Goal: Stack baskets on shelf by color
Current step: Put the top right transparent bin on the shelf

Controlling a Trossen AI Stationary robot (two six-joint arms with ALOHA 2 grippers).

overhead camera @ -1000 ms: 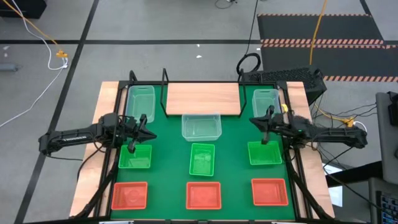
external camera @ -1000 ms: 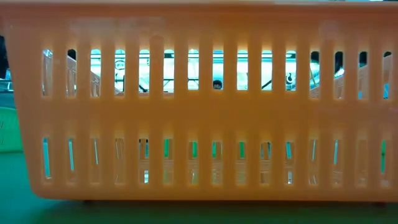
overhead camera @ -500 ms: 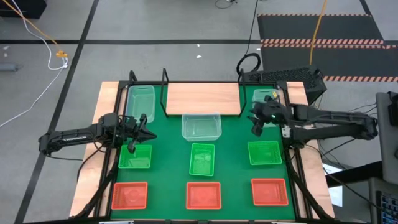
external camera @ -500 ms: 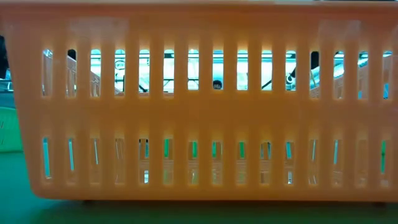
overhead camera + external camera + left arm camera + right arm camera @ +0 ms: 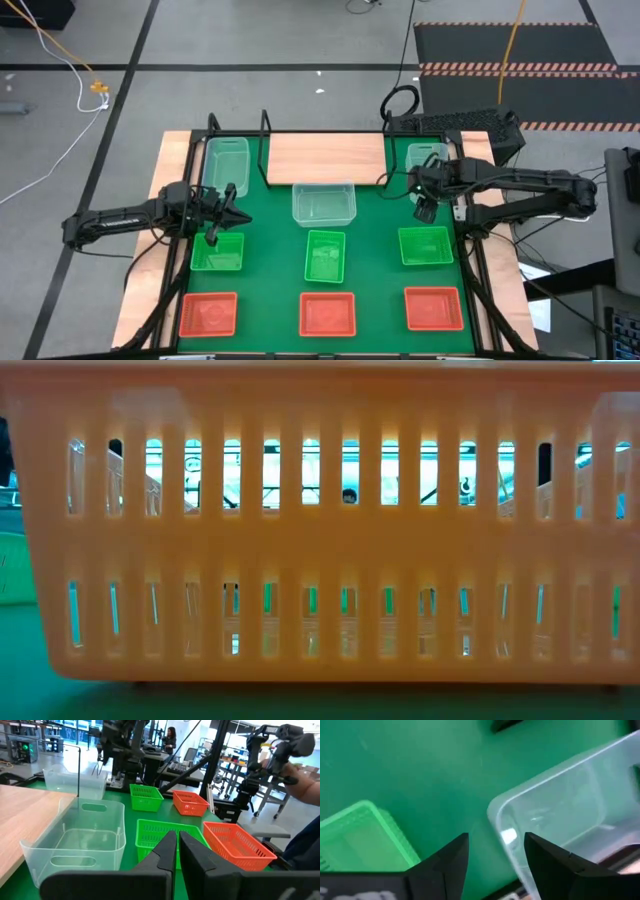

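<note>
- The right gripper (image 5: 424, 211) hangs with its fingers about half open and nothing between them, so nothing is in transit at this moment.
- Closest to it is the clear basket (image 5: 427, 162) at the right end of the table; in the right wrist view a rounded corner of that basket (image 5: 560, 815) sits just beyond the fingertips, not yet between them.
- On the gripper's other side, close by, lies a green basket (image 5: 425, 246), alone on the green mat (image 5: 375, 225), with nothing stacked in it.
- Past that one, the red-orange basket (image 5: 433, 308) also lies single (the low view is filled by the slatted wall of another one and tells nothing more).
- Further off toward the table's middle, the wooden shelf (image 5: 325, 158) is bare: no basket stands on it, though a second clear basket (image 5: 324, 204) sits against its near edge.
- Beyond that come the middle green basket (image 5: 325, 256) and middle red-orange basket (image 5: 327, 314), each on its own.
- Farthest away, the left gripper (image 5: 213, 236) is pinched nearly shut and empty over the rim of the left green basket (image 5: 217, 251), with a third clear basket (image 5: 226, 164) and a red-orange one (image 5: 209, 314) to either side of it.
- My judgement: the stacking has hardly begun, since all nine baskets are still spread out singly and every colour is yet to be gathered and shelved.
</note>
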